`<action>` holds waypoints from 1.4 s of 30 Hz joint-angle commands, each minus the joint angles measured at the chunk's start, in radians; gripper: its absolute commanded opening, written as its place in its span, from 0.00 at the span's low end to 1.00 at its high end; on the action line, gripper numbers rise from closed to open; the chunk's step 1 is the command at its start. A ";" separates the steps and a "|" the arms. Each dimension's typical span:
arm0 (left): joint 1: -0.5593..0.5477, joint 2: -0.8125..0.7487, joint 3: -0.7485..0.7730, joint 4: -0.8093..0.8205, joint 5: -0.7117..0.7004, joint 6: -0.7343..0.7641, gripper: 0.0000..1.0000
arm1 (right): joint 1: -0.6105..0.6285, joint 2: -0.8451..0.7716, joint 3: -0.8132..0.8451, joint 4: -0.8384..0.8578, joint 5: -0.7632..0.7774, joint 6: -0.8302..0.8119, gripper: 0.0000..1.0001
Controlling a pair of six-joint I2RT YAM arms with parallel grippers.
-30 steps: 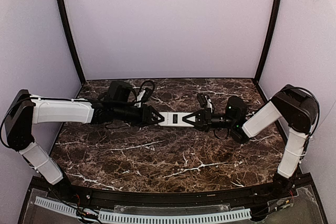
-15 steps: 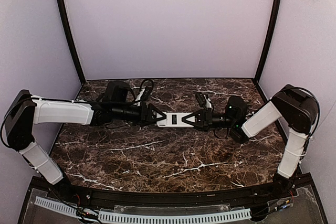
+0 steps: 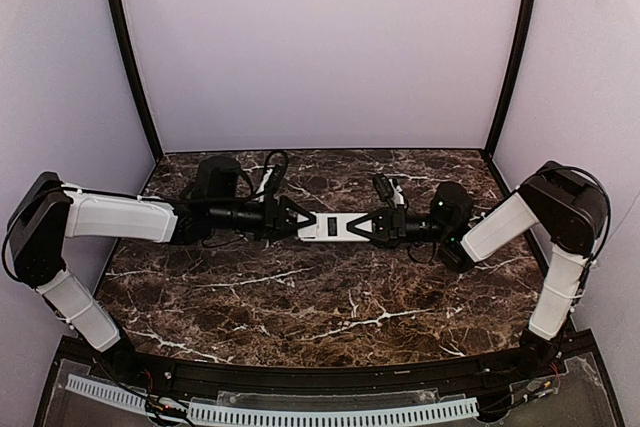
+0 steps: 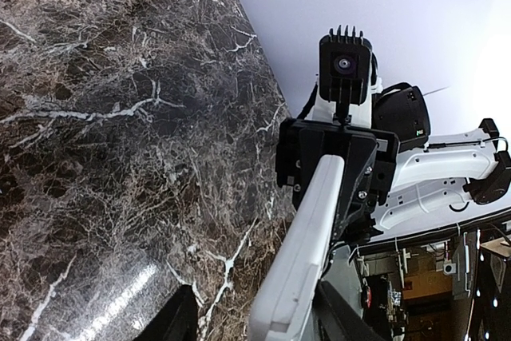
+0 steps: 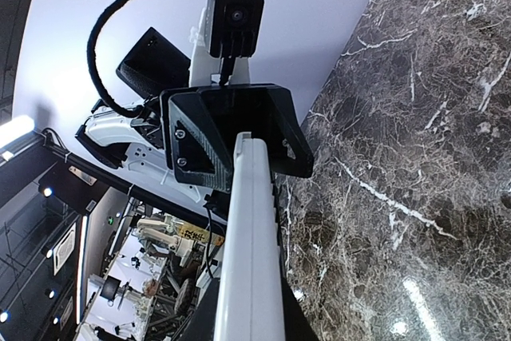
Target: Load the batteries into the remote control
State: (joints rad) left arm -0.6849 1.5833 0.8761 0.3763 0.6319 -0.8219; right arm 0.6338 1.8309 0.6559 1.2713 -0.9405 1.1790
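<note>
The white remote control (image 3: 331, 226) hangs level above the marble table, back side up, its dark rectangular recess showing. My left gripper (image 3: 304, 221) is part open around its left end and my right gripper (image 3: 362, 228) is shut on its right end. In the left wrist view the remote (image 4: 307, 245) runs edge-on from my left gripper (image 4: 263, 321) to the right gripper's black jaws. In the right wrist view the remote (image 5: 251, 253) runs edge-on from my right gripper (image 5: 243, 313) to the left gripper's jaws. No batteries show in any view.
The dark marble table (image 3: 300, 297) is boxed in by pale walls at the back and both sides, with black posts (image 3: 125, 47) in the back corners. A black front rail (image 3: 320, 377) runs along the near edge.
The remote and both grippers have stayed nearly in place. The left arm's wrist has shifted a little left. Only the right grip has stayed shut on the remote.
</note>
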 commanded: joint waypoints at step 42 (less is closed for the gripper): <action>0.010 -0.051 -0.015 0.060 0.032 0.008 0.74 | -0.014 -0.015 0.019 0.443 -0.034 -0.002 0.00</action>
State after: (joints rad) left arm -0.6846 1.5894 0.8757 0.4099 0.6849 -0.8070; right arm 0.6224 1.8301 0.6750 1.2881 -0.9649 1.1862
